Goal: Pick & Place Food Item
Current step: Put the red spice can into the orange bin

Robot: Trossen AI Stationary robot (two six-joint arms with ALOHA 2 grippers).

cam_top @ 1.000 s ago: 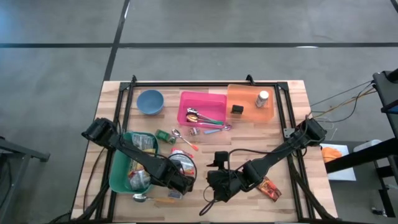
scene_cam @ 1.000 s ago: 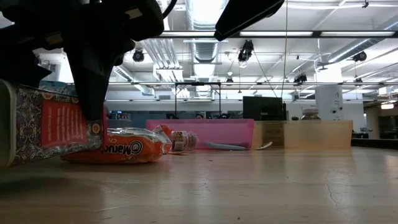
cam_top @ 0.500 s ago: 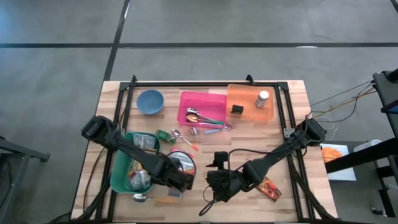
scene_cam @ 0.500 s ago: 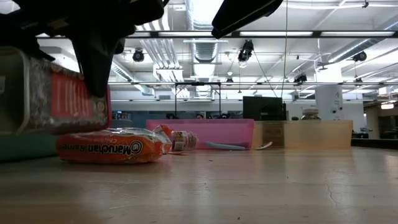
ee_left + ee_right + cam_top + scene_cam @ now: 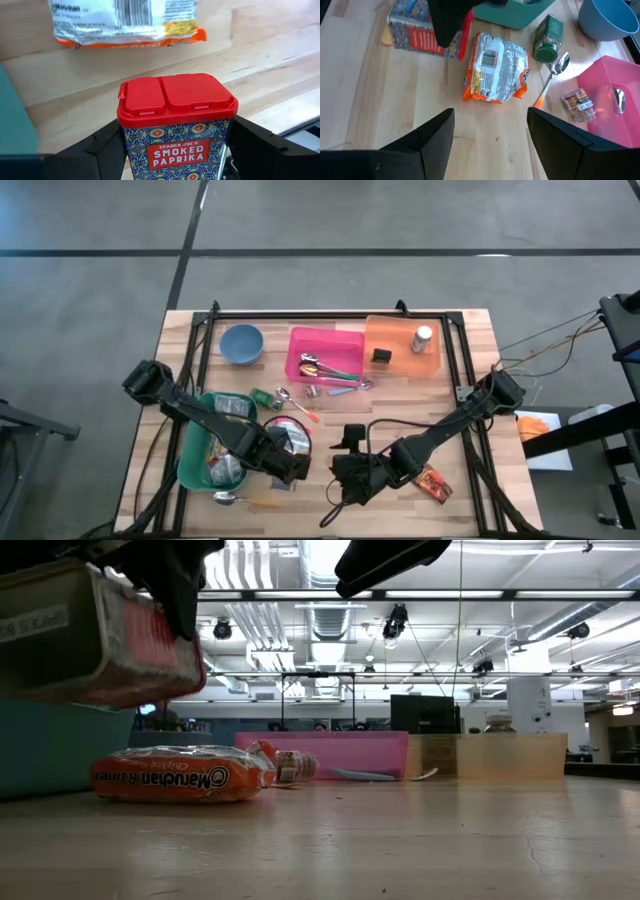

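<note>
A smoked paprika tin (image 5: 177, 125) with a red lid hangs above the table's near left part, and my left gripper (image 5: 285, 465) is shut on it. The low view shows the tin (image 5: 100, 635) well off the table top. An orange ramen packet (image 5: 297, 435) lies flat on the wood just beyond it. A teal bin (image 5: 195, 455) stands to the tin's left. My right gripper (image 5: 490, 145) hovers open over the near middle of the table, touching nothing. My left gripper pinches the tin between its two fingers, one on each narrow side (image 5: 122, 150), just below the red lid. The fingers come steeply from above and lie across the tin. The tin is clear of the table, on its side and tilted, lid end (image 5: 195, 660) higher.
At the far side stand a blue bowl (image 5: 241, 343), a pink tray (image 5: 325, 355) with cutlery and an orange tray (image 5: 400, 345) with a jar. A green jar (image 5: 265, 397) and a spoon (image 5: 555, 70) lie near the ramen. A small packet (image 5: 435, 480) lies near right.
My left gripper has risen, still shut on the paprika tin. The tin, which rested on the table beside the ramen, is now lifted clear and tipped, lid end higher.
</note>
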